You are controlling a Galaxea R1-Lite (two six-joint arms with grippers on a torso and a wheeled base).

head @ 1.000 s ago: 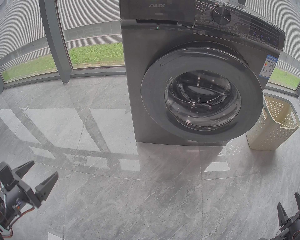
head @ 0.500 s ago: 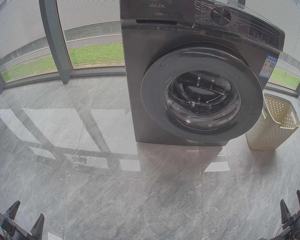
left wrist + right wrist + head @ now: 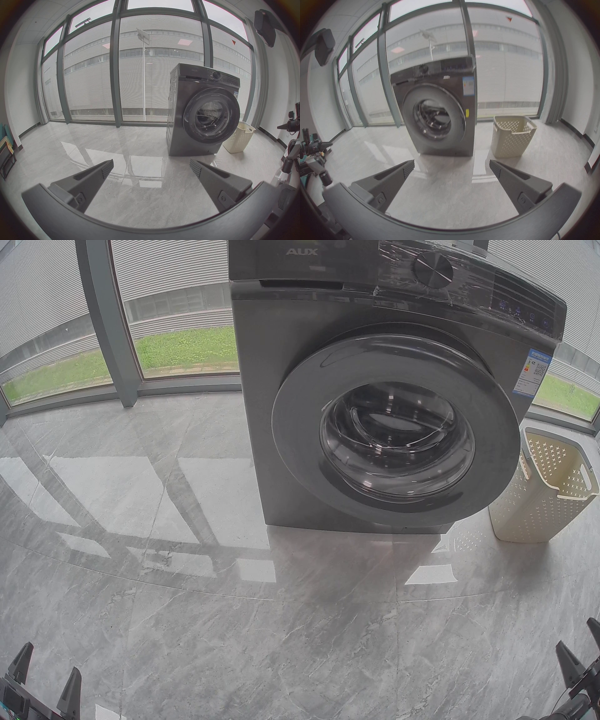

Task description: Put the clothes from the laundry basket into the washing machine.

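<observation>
Washing machine [image 3: 375, 427]: on floor [image 3: 250, 627], round door shut.
Laundry basket [image 3: 539, 505]: cream, perforated, upright on floor, just beside machine's right side.
Your left tool [image 3: 151, 162]: low, well apart from machine, fingers spread.
Your right tool [image 3: 451, 162]: low, fingers likewise spread.

closed grey washing machine [image 3: 387, 427] stands with upright cream laundry basket [image 3: 539, 505] just beside it.

Head cam: high, tilted down-forward, near washer [image 3: 381, 402]; basket [image 3: 544, 490] beside it. Left wrist cam: low, just behind left pincer [image 3: 151, 161], level, washer well ahead of pincer. Right wrist cam: same behind right pincer [image 3: 451, 161], washer and basket well ahead. All three share washer, basket, floor [image 3: 250, 627].
</observation>
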